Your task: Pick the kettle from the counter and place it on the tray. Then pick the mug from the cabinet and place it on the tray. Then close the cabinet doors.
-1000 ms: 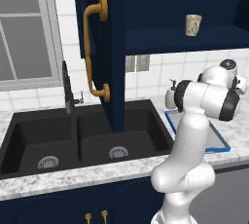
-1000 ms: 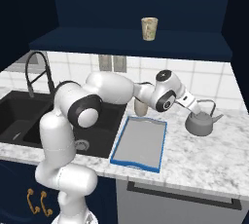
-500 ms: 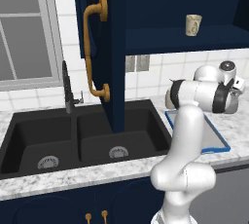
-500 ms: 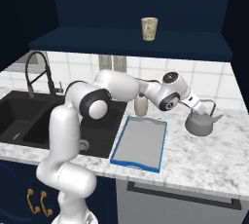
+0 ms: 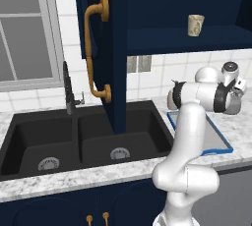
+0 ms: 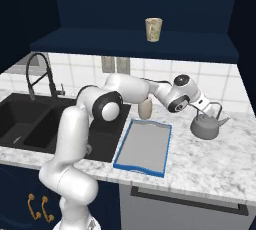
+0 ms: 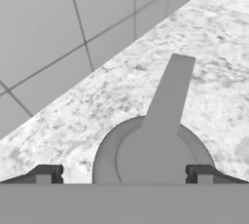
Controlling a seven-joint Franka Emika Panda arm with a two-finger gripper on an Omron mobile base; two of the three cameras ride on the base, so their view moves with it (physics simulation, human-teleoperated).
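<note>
claw point(image 7: 124, 173): spread wide open with nothing in it, parked right over the kettle; in the hand view a dark fingertip point(image 7: 48, 173) sits on each side of the kettle's round top, clear of it

kettle point(image 6: 205, 126): grey, squat, upright on the desk point(image 6: 220, 164), just to the right of the tray and near the tiled wall. Its loop handle arches up beside the robot's wrist in the right base view, and I honestly can't tell if they touch

tray point(image 6: 144, 147): blue rim, grey inside, lying flat on the desk between the sink and the kettle, with nothing on its grey floor as far as I can see

mug point(image 5: 195, 25): small and cream, standing upright on the navy shelf point(image 5: 197, 39) inside the cabinet point(image 5: 162, 4), well above the tray

cabinet door point(image 5: 101, 48): swung open and sticking out over the sink, with its curved orange handle point(image 5: 95, 53) facing the left camera

sink point(image 5: 83, 141): black double basin set in the desk, with a dark faucet point(image 5: 69, 90) behind it

soap bottle point(image 6: 145, 109): cream coloured, standing at the back of the desk just behind the tray, partly hidden by the arm

arm point(image 6: 135, 90): reaches across above the tray, toward the kettle
</note>
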